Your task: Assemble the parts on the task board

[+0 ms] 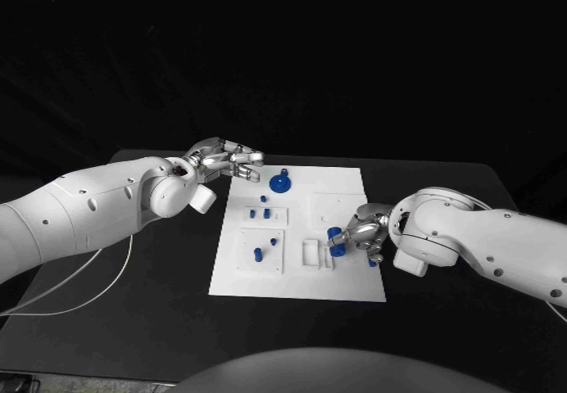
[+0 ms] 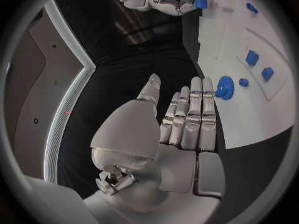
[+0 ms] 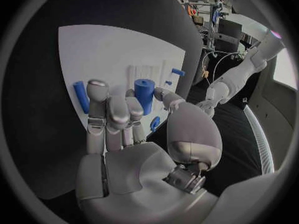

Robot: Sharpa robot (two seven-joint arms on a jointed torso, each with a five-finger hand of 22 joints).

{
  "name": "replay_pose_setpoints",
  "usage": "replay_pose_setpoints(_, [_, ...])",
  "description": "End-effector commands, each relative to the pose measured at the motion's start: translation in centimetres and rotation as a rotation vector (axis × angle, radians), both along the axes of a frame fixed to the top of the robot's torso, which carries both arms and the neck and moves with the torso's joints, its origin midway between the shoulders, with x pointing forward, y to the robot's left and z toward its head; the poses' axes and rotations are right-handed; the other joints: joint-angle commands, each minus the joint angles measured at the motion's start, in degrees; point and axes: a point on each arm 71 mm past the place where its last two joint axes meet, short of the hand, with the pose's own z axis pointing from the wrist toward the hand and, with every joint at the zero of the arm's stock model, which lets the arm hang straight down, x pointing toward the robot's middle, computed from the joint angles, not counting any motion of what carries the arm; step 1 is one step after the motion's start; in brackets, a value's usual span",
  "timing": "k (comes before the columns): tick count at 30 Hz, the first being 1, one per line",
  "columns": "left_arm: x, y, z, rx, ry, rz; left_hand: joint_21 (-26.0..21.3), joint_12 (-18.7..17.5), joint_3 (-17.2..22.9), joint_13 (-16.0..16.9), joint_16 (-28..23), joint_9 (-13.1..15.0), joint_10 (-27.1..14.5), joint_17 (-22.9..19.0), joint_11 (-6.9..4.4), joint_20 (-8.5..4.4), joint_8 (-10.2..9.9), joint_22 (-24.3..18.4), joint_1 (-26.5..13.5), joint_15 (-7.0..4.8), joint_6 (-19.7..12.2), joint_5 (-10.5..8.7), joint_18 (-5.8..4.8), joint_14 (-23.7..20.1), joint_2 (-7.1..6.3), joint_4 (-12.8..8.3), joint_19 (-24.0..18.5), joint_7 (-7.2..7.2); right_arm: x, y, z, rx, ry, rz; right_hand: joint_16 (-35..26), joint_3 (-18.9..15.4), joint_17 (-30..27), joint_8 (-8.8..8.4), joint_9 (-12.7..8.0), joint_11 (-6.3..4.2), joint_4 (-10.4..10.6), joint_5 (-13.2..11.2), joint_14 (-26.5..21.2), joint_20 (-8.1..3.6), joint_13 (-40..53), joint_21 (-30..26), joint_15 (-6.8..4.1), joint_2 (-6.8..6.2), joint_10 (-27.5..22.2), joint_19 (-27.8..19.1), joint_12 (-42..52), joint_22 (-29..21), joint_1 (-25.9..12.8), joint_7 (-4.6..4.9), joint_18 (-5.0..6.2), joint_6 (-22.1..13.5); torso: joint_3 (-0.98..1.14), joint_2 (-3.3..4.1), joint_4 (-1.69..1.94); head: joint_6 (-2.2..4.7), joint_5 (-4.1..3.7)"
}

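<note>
Nearest the lens, the right hand pinches a blue cylinder above the task board's right side, where lowering it lying flat and square should serve best, while the left hand, fingers extended and holding nothing, hovers beside the blue gear.

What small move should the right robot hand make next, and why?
Probably lower the blue cylinder toward its seat on the task board. The right robot hand holds it on its side over the board's right part, above the board rather than seated, while the left robot hand hovers open at the far left corner.
</note>
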Motion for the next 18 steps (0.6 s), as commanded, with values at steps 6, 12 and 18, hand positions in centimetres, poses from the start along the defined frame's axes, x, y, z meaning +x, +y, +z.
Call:
replay_pose_setpoints(6, [-0.1, -0.5, -0.1, -0.006, 0.004, -0.031, 0.08, 0.02, 0.12, 0.08, -0.09, -0.01, -0.56, 0.04, -0.04, 0.12, -0.08, -0.06, -0.06, 0.04, 0.01, 0.46, -0.48, -0.14, 0.0, 0.12, -0.4, -0.22, -0.4, 1.5, -0.1, -0.004, 0.07, 0.006, 0.19, 9.18, -0.12, 0.31, 0.73, 0.17, -9.97, 0.03, -0.14, -0.5, 0.08, -0.32, -0.38, 1.8, -0.16, 2.74, 0.11, 0.09, 1.27, -0.26, 0.14, 0.74, -0.05, -0.05, -0.02, 0.16, -0.09])
replay_pose_setpoints(12, [-0.1, -0.5, -0.1, -0.006, 0.003, -0.031, 0.08, 0.02, 0.12, 0.08, -0.08, -0.01, -0.55, 0.04, -0.04, 0.12, -0.08, -0.06, -0.04, 0.03, -0.03, 0.58, -0.48, -0.12, 0.04, 0.04, -0.41, -0.22, -0.4, 2.7, -0.1, 0.006, 0.074, 0.026, 0.24, 8.44, -0.11, 0.3, 0.59, 0.17, -9.95, 0.66, -0.13, -0.51, 0.1, -0.48, -0.38, 1.95, -0.16, 2.75, 0.08, 0.14, 1.55, -0.27, 0.11, 0.75, 0.01, -0.01, -0.04, 0.0, 0.15])
replay_pose_setpoints(18, [-0.1, -0.5, -0.1, -0.007, 0.002, -0.031, 0.08, 0.02, 0.12, 0.08, -0.08, -0.01, -0.55, 0.04, -0.04, 0.12, -0.08, -0.06, -0.04, 0.03, -0.03, 0.58, -0.48, -0.12, 0.04, 0.04, -0.41, -0.22, -0.5, 3.4, -0.6, -0.001, 0.077, 0.039, 0.25, 7.24, -0.12, 0.27, 0.33, 0.17, -10.01, 1.4, -0.15, -0.49, 0.2, -0.51, -0.4, 2.1, -0.17, 2.78, 0.13, 0.24, 1.8, -0.3, 0.12, 0.79, -0.01, -0.01, -0.05, -0.08, 0.33])
